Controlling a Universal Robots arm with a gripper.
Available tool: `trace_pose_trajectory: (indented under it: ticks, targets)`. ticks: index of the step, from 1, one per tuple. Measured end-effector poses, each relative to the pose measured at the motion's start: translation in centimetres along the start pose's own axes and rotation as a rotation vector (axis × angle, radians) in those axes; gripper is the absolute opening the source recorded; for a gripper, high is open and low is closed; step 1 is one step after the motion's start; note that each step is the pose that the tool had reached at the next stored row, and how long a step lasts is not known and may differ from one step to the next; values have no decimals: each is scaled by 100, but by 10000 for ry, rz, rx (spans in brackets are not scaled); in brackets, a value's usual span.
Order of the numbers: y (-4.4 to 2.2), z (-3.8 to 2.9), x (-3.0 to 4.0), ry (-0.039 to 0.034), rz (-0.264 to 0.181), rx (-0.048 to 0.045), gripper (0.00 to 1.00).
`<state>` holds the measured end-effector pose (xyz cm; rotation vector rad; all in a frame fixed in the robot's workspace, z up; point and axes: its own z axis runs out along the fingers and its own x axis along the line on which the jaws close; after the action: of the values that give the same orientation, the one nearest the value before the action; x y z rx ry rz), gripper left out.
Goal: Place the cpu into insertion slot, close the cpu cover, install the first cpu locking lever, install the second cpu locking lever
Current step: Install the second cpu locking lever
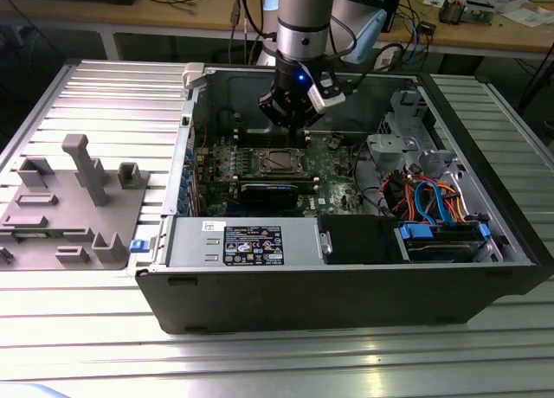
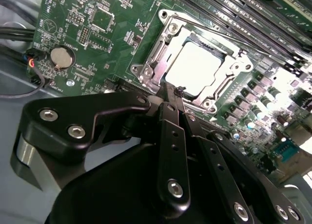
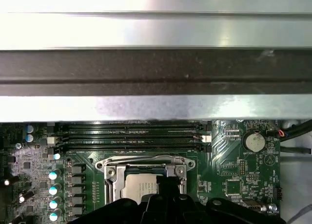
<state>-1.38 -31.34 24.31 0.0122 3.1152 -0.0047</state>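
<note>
Gripper (image 1: 299, 125) hangs inside the open computer case (image 1: 346, 285), low over the green motherboard (image 1: 333, 164), just behind the insertion slot (image 1: 279, 162) as the exterior view shows it. In the second wrist view the fingers (image 2: 171, 107) look pressed together, tips meeting at the near edge of the socket frame; nothing visible between them, though a thin wire lever there could be hidden. The cpu (image 2: 195, 68) lies seated in the insertion slot, its pale metal top showing through the square window of the cpu cover (image 2: 161, 53), which appears folded down flat over it. The first wrist view gives the same reading: cover frame (image 3: 146, 165) down, chip (image 3: 139, 190) under it, memory slots (image 3: 131, 136) beyond. Judgement on handling: the chip is light, stiff and flat, with a slick top; best taken by two opposite edges and never pressed, since the socket contacts beneath are fragile. The cover is thin sheet metal, hinged, springy; push on its rim, not over the window. Grey fixture tray (image 1: 69, 216) sits on the bench (image 1: 86, 346) beside the case.
</note>
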Motion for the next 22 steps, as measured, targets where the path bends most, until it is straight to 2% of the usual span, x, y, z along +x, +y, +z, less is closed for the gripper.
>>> trace_pose_trajectory:
  ticks: [1,2,7,22]
  targets:
    - [0,-42,-1,0,-1,7,11]
    - [0,-49,-2,0,-2,13,11]
    - [-19,-49,-2,3,-4,18,11]
    - [-206,-38,-3,3,-18,18,11]
